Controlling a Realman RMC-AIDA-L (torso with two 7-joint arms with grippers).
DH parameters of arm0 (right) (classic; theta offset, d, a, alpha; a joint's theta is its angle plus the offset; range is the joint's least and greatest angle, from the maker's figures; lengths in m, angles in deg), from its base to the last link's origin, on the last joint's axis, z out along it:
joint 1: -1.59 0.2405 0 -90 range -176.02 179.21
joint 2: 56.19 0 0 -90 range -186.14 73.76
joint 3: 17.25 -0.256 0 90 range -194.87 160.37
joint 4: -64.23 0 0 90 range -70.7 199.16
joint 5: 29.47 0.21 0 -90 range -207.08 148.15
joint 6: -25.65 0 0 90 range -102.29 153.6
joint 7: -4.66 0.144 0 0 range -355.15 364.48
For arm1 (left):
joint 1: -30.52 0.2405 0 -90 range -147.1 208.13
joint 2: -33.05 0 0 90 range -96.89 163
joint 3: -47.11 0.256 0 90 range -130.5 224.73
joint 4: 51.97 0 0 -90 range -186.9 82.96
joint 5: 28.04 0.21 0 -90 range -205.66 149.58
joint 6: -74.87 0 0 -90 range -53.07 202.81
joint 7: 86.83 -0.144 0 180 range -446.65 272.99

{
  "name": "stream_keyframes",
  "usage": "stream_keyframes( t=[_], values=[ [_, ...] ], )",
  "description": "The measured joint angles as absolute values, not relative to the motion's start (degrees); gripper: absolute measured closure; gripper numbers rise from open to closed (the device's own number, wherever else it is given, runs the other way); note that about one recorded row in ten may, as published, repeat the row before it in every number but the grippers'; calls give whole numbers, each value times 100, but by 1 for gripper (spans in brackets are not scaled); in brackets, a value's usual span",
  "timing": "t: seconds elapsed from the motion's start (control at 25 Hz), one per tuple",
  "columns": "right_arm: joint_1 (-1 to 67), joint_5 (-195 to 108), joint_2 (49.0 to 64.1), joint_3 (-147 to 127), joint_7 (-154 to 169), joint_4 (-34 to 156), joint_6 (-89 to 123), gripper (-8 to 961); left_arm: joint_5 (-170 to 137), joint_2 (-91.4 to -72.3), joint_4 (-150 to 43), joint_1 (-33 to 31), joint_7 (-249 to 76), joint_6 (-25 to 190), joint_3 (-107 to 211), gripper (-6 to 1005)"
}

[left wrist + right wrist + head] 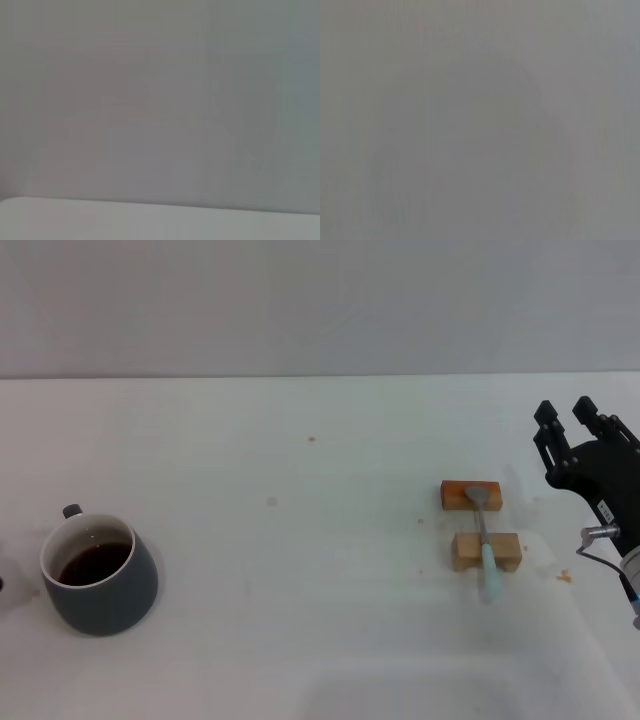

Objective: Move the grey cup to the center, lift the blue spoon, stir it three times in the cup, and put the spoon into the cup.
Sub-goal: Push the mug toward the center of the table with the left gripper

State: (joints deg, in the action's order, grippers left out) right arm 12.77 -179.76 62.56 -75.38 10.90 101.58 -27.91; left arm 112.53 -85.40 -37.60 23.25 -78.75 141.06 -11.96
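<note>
At the far right, the right gripper [570, 412] hovers with fingers spread and empty, near the blue spoon [484, 543], whose long axis runs front to back across two wooden blocks [478, 524]. Far left sits the grey cup [98, 574]; no left gripper shows.

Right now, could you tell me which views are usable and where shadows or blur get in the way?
Head view: even light, soft shadows, cup and spoon sharp, right hand clear at the edge. Left wrist view: only wall and a table strip. Right wrist view: featureless grey.
</note>
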Motion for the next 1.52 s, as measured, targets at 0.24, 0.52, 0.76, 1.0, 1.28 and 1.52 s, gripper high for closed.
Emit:
stream_keyframes(
  t=[0.24, 0.52, 0.76, 1.0, 1.28, 1.52],
  values=[
    [1293, -17976, 6248, -7550, 1091, 10158, -2791, 509, 11242, -8551, -3554, 2382, -7875, 14106, -905, 1001],
    [1293, -17981, 6246, -7571, 1090, 10166, -2797, 508, 11260, -8545, -3349, 2463, -7875, 14105, -609, 1001],
    [1293, -17985, 6245, -7578, 1075, 10172, -2797, 508, 11262, -8540, -3349, 2472, -7875, 14105, -520, 1001],
    [1306, -17985, 6235, -7599, 1055, 10214, -2797, 508, 11260, -8520, -3380, 2480, -7875, 14187, -289, 1001],
    [1341, -17985, 6228, -7610, 1053, 10220, -2790, 509, 11258, -8513, -3383, 2473, -7875, 14254, -88, 1001],
    [1357, -17985, 6226, -7620, 1050, 10220, -2787, 508, 11262, -8512, -3344, 2424, -7875, 14259, 273, 1001]
  ],
)
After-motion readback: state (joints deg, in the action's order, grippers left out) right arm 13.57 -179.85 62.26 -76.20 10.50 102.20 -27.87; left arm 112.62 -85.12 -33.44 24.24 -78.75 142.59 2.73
